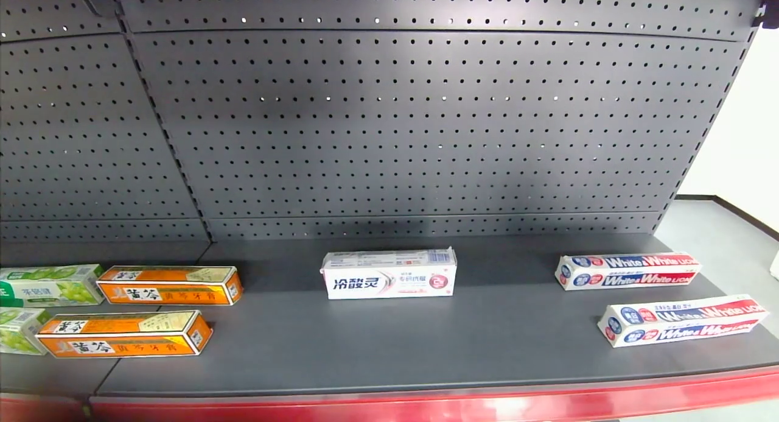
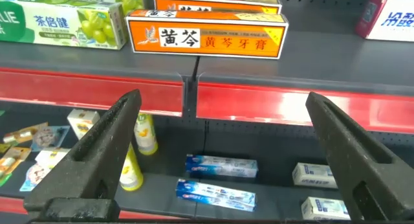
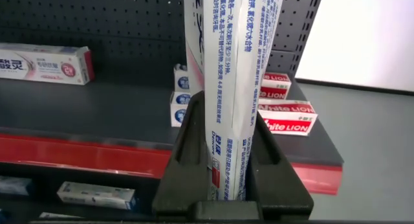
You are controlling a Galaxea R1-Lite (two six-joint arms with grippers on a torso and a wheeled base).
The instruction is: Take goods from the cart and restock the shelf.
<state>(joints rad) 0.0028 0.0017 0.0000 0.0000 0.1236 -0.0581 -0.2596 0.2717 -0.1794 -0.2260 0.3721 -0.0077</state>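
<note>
Spanning the head view from edge to edge, the shelf point(image 1: 365, 349) is a dark grey deck backed by a perforated panel point(image 1: 395, 123) and closed along the bottom of the frame by a red front lip point(image 1: 426, 404). Its widest bare stretch lies at lower centre, in front of the white box point(image 1: 389, 274), with further gaps on either side of that box.

At centre right lie two red-white-blue boxes point(image 1: 628, 270), one behind the other; the front one sits near the lip and the deck's right end. At lower left two orange boxes point(image 1: 170, 284) lie likewise, with two green boxes point(image 1: 52, 284) just beside them at the frame's left edge.

In the right wrist view the right tool point(image 3: 226, 123) is clamped on the held toothpaste box point(image 3: 229, 56), white with blue print and standing upright, in front of the shelf's right part.

In the left wrist view the left tool point(image 2: 224, 98) is spread wide with nothing between its fingers, facing the lip near the orange boxes. Beneath the lip a lower shelf point(image 2: 272, 185) carries blue boxes point(image 2: 221, 165) and pale bottles point(image 2: 145, 133).
</note>
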